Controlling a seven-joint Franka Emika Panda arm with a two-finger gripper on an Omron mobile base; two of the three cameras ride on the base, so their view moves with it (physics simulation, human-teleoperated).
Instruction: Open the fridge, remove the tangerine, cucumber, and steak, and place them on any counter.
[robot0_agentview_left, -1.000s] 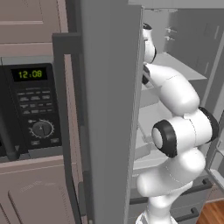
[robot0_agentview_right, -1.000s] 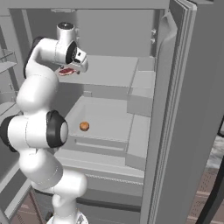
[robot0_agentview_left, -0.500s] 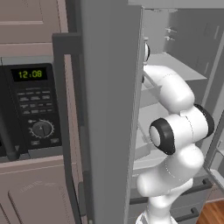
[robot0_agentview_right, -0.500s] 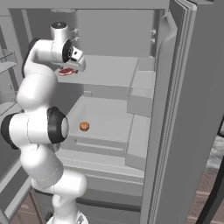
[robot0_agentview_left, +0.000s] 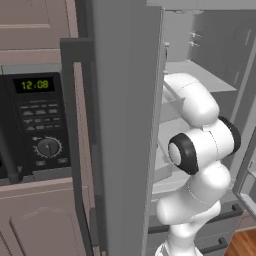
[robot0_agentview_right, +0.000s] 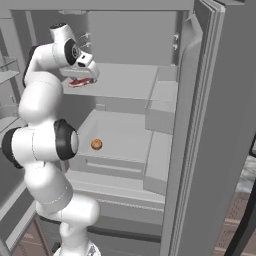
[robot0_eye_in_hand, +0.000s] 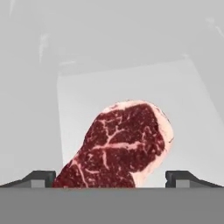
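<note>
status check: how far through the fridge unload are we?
Done: the fridge doors stand open. In hand: the end effector is open over the steak on the upper shelf, a finger on each side, not yet gripped. Left: the tangerine sits on the lower shelf; cucumber not spotted; nothing seen moved out.

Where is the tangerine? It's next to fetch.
The tangerine sits in the right base view on the fridge's lower shelf, left side, beside the arm.

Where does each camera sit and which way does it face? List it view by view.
Left base view: behind-left of the arm, facing the fridge door edge; white arm links show.
Right base view: behind-right, facing the open shelves, tangerine and steak; arm reaches up.
Hand view: on the hand, looking at the steak between open jaws.
Right base and hand views share the steak.
</note>
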